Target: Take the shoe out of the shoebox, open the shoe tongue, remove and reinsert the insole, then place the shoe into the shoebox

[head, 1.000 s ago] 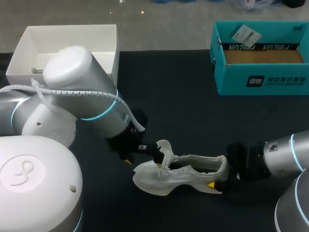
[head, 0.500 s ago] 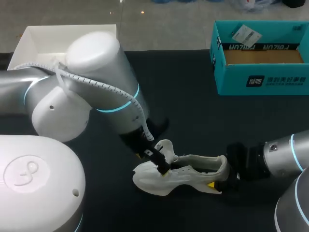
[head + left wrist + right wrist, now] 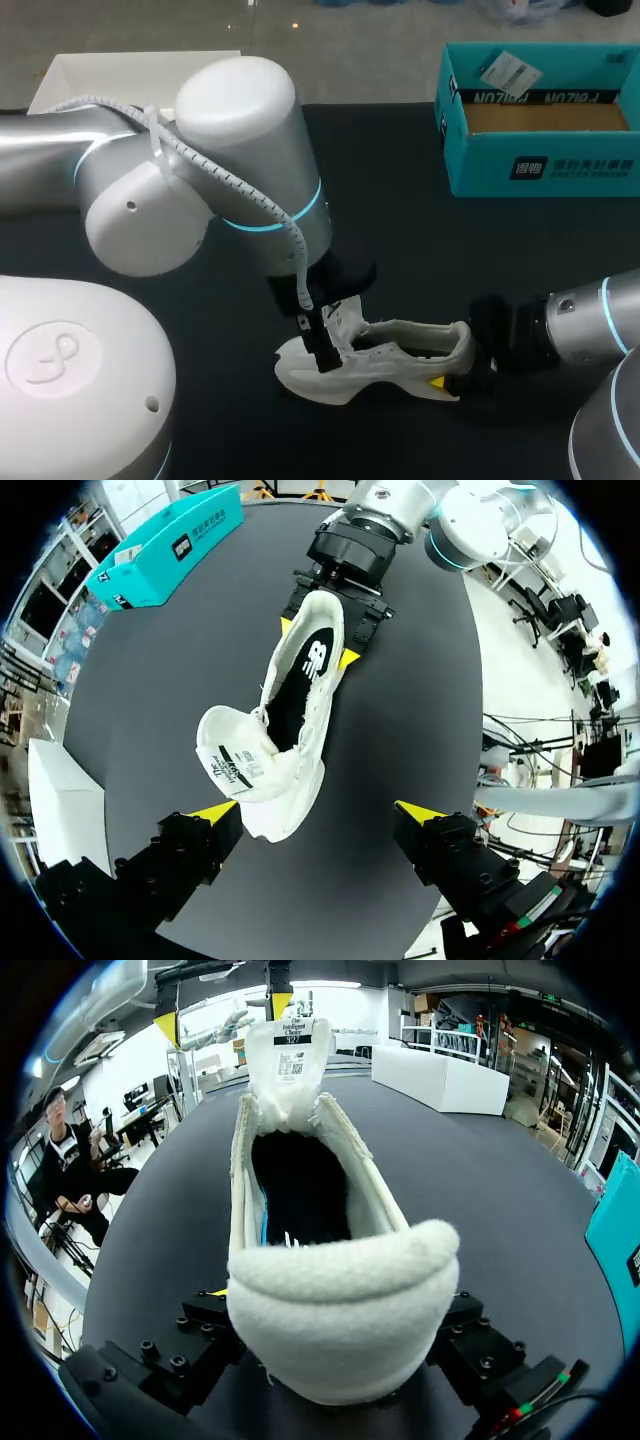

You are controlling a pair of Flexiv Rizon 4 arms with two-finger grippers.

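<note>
A white shoe [image 3: 375, 360] lies on its sole on the black table [image 3: 400, 230], out of the open teal shoebox [image 3: 540, 115] that sits well apart at the far right corner. The right gripper [image 3: 462, 365] is clamped on the shoe's heel, one yellow-tipped finger on each side. The left gripper [image 3: 318, 812] hangs over the toe end with its fingers spread wide, one tip just beside the toe and neither gripping. The shoe's tongue [image 3: 240, 765] stands raised at the front of the dark opening. A white box [image 3: 140, 75] stands at the table's far left, behind the left arm.
</note>
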